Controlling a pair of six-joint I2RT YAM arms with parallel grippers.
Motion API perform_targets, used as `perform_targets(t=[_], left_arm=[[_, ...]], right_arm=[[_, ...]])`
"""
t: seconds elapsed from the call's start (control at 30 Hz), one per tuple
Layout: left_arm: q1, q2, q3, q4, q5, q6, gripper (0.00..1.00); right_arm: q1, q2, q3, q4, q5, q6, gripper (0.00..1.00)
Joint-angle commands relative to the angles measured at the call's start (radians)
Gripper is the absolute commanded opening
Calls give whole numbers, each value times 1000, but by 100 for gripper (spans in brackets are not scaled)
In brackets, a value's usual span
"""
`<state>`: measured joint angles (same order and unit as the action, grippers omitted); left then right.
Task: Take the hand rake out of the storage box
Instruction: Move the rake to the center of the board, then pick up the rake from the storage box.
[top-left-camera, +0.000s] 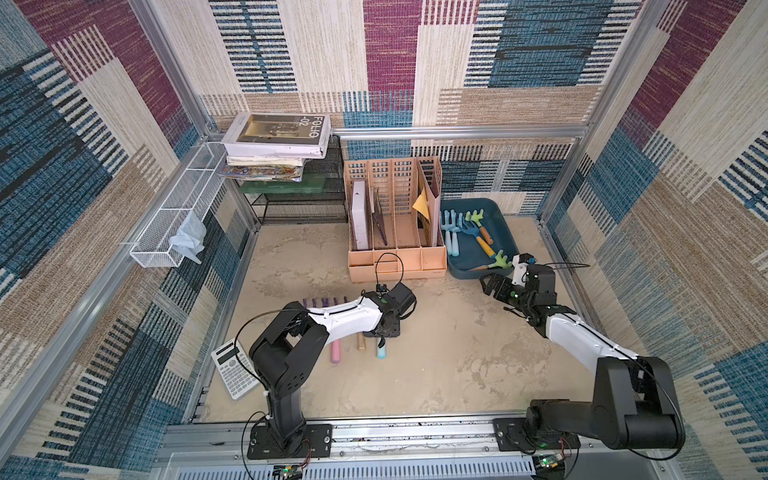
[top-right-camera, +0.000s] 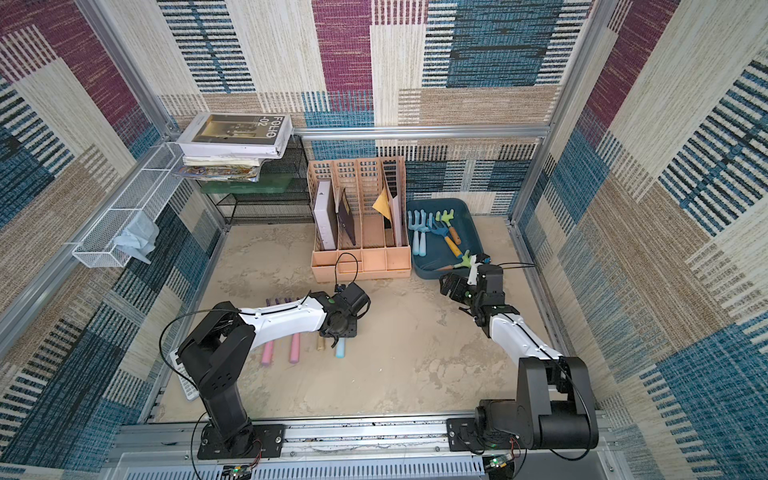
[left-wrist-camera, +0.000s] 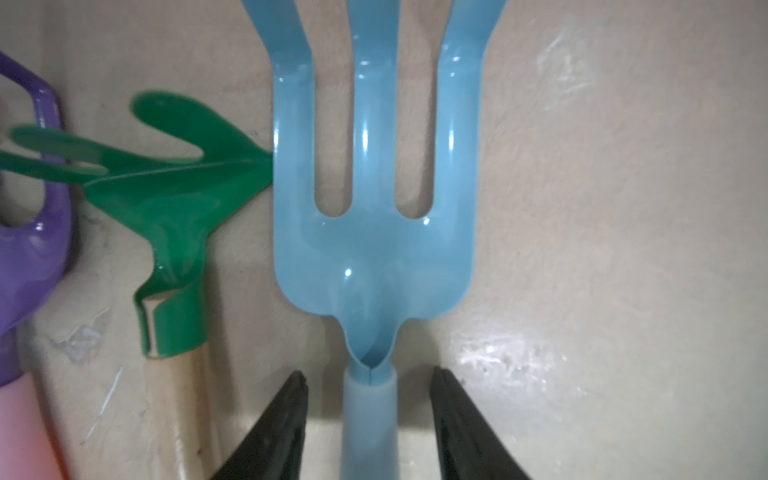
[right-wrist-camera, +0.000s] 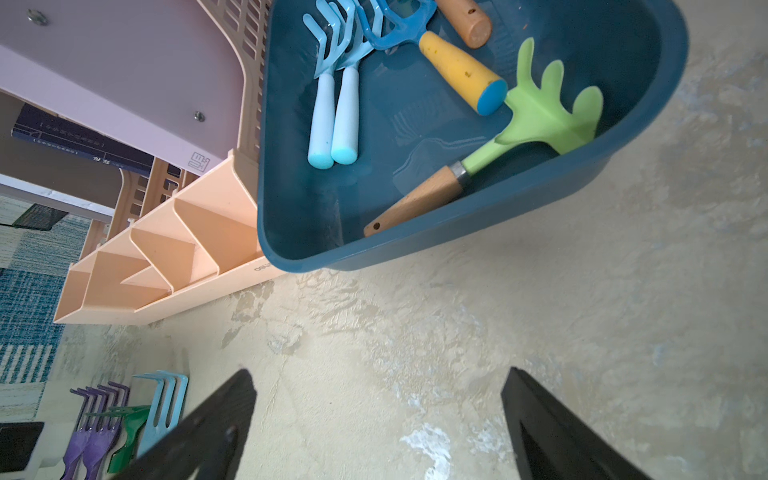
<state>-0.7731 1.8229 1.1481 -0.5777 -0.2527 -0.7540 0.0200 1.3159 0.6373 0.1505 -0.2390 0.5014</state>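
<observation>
With the jaws of the left gripper (left-wrist-camera: 368, 382) parted clear of its handle, a light blue hand rake (left-wrist-camera: 372, 249) is seen on the table (left-wrist-camera: 582, 249), well apart from the storage box (right-wrist-camera: 395, 249), so removal is judged done; its tine tips are cut off, and in both top views its head is hidden by the left arm (top-left-camera: 340, 318).

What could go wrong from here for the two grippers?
1. The open left gripper closely flanks the handle of the pale blue rake; a crooked lift could drag it into the green rake touching its head.
2. The lime rake lies along the near wall of the box; the open right gripper may hit that wall and shove the box.
3. The yellow handle touches the lime rake's head; lifting one may shift the other.
</observation>
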Motion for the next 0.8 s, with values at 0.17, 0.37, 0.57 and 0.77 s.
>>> perform_targets(t=[0.17, 0.37, 0.57, 0.77], left_arm=[[0, -155, -3, -76, -12, 55, 65], [31, -401, -61, -50, 125, 243, 86], [92, -778, -240, -27, 0, 351, 99], [130, -842, -379, 42, 1, 392, 99]], right_arm=[[1, -25, -9, 27, 5, -16, 96], [-72, -12, -23, 93, -140, 5, 96], [53, 110, 217, -133, 107, -95, 95], [74, 414, 626, -336, 207, -201, 65]])
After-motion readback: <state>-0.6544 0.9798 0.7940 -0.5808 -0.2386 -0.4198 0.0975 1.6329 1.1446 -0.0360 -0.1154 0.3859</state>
